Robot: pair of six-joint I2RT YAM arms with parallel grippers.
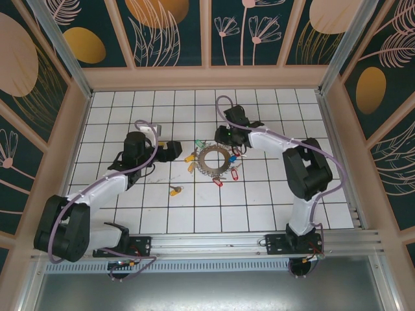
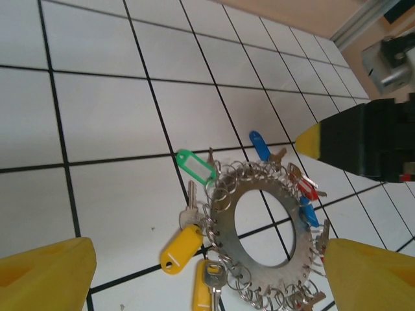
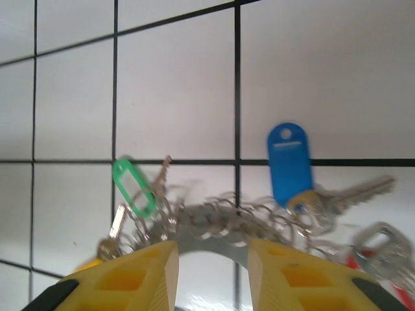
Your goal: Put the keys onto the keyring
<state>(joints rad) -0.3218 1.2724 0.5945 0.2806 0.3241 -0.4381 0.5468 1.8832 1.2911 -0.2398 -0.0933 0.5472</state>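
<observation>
A: Beginning with the left gripper (image 2: 207, 280): spread wide, yellow fingertips (image 2: 45, 275) far apart at either side, pinching nothing.
B: And the right gripper (image 3: 214, 275)?
A: Parted by a narrow gap, pads (image 3: 133, 275) not pressed together; nothing seen clamped between.
B: Where to look for the keyring (image 2: 222, 227)?
A: Straight ahead of the left gripper, flat on the tiled floor (image 2: 104, 110), nearer the line of its right-hand finger. Just ahead of the right gripper's tips too, grey rim arcing across the gap.
B: And the keys (image 2: 183, 248)?
A: Hung on wire loops all round the rim: a green tag (image 3: 133, 188) ahead-left of the right gripper, a blue tag (image 3: 288, 162) ahead-right, yellow ones nearest the left gripper's finger on the wrist view's left, red toward the other finger. Also one loose yellow-headed key (image 1: 175, 190), well apart from the keyring, back from the left gripper toward the arm bases.
B: Anything to read on the tags?
A: Only a pale label window on the green tag, too blurred to read.
B: Room to move?
A: Bare tiles ahead of the right gripper past the tags, and on both sides of the left gripper. Tighter across the keyring: right gripper's black, yellow-tipped finger near, ahead-right of the left gripper. Further out, patterned walls (image 1: 162, 26) on three sides and a metal rail (image 1: 227, 245) by the bases.
</observation>
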